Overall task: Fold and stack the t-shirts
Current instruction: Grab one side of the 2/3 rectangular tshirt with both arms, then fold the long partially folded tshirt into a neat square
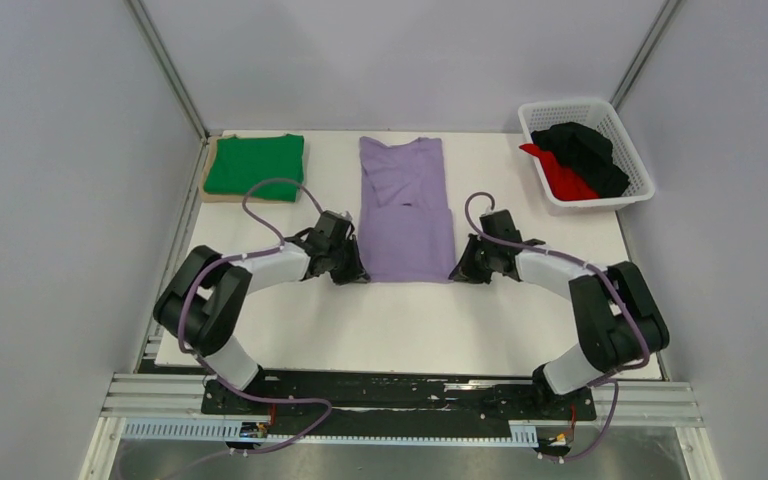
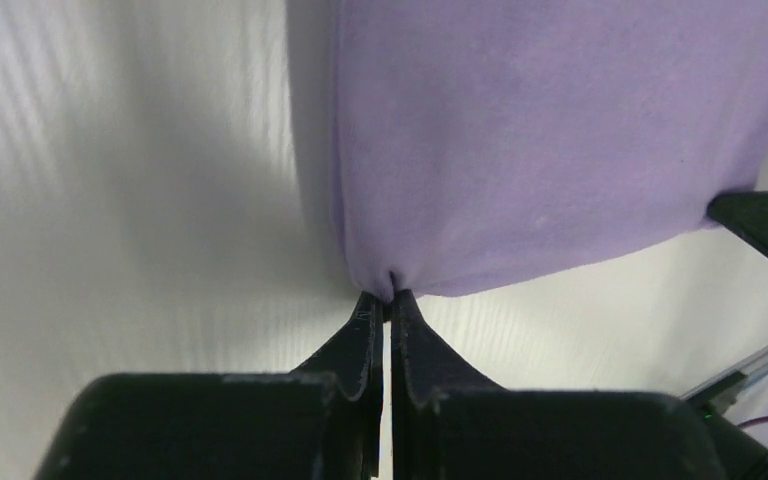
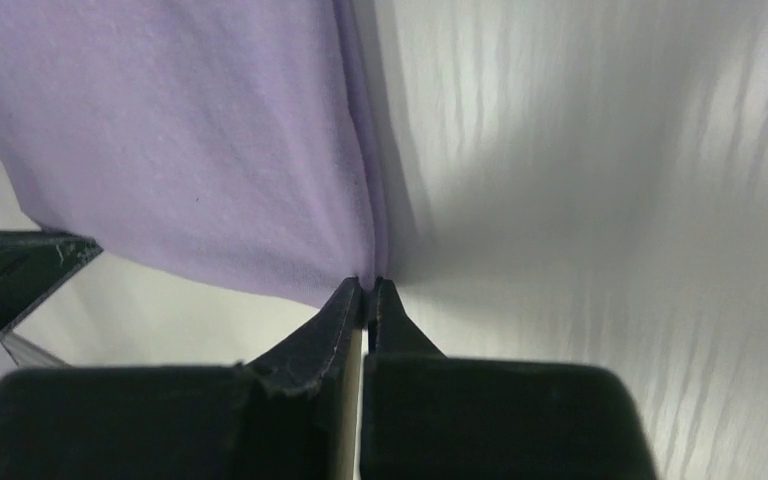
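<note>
The lilac-purple t-shirt [image 1: 406,205] lies flat in the middle of the white table, sides folded in to a long strip, collar at the far end. My left gripper [image 1: 357,272] is shut on the left corner of its near folded edge. My right gripper [image 1: 457,272] is shut on the right corner of its near folded edge. Both corners sit low at the table. A folded green t-shirt [image 1: 254,165] lies on a tan board [image 1: 212,194] at the far left. Black [image 1: 588,150] and red [image 1: 566,177] shirts lie bunched in the white basket [image 1: 632,150] at the far right.
Grey walls close in the table on the left, right and back. The bare white table surface [image 1: 400,330] stretches between the shirt's near folded edge and the arm bases. The right gripper's tip shows at the right edge of the left wrist view [image 2: 765,225].
</note>
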Controlling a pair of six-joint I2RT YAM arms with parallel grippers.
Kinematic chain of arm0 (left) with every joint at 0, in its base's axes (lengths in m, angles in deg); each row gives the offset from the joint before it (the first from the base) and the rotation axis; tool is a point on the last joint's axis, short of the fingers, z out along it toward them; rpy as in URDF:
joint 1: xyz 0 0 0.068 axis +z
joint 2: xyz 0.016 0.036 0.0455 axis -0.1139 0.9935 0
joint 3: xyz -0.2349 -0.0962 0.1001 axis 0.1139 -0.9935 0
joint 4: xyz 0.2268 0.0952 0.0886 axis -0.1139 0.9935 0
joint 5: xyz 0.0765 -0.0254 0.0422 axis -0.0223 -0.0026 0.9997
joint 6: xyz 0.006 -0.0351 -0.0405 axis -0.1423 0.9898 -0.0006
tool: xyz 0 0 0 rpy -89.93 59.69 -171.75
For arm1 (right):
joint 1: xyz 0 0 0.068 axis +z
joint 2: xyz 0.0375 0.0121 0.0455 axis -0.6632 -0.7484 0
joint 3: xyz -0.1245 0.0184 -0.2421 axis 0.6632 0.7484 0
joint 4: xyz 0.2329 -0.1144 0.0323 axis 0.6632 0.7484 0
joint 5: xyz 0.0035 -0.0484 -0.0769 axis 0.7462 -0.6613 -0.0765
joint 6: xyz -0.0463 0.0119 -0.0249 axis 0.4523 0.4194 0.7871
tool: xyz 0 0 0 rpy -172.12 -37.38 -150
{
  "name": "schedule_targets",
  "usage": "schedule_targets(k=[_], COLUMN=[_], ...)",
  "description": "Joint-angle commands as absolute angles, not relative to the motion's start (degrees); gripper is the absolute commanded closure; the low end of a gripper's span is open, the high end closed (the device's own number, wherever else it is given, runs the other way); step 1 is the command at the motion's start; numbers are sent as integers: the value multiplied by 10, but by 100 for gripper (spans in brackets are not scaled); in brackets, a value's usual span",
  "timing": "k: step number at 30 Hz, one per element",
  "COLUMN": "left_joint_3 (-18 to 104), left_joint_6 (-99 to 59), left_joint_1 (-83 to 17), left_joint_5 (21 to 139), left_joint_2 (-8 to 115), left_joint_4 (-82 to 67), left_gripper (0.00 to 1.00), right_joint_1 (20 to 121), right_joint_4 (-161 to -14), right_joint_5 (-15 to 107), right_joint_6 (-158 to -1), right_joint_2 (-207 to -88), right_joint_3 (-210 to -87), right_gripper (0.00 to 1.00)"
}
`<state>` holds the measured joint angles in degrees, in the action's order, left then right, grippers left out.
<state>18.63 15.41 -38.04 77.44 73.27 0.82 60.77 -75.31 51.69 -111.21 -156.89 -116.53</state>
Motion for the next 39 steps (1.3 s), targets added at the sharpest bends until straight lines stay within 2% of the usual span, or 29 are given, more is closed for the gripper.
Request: schedule_targets(k=[1,8,11,14,17,22,30,39], left_joint_3=[131,112,131,160,194,263,370,471], left_joint_6=[127,161,162,149,118,76,26,4], left_joint_1=[-407,-478,-483,-483,-474,-410,-312,-252], left_joint_5=[831,853,828,832,858,845,808,767], left_joint_2=[639,397,331,304,334,418,557,698], left_joint_4=[140,329,341,320,293,217,170,143], left_gripper=[100,100,100,100,100,100,100,100], right_joint_1=[645,708,712,712,703,663,588,533], right_joint_4=[-691,-568,-561,-561,-573,-613,-652,-672], right_joint_5=[561,599,626,585,537,533,605,661], right_joint_6=[-1106,-1155,-1161,-1154,-1141,-1106,-1070,-1052], right_joint_2=[-1450,-1230,-1179,-1168,-1191,-1269,-1412,-1561], right_joint_3=[-1111,-1060,-1068,-1105,-1162,-1247,-1354,-1455], right_gripper=[100,100,100,100,100,100,100,100])
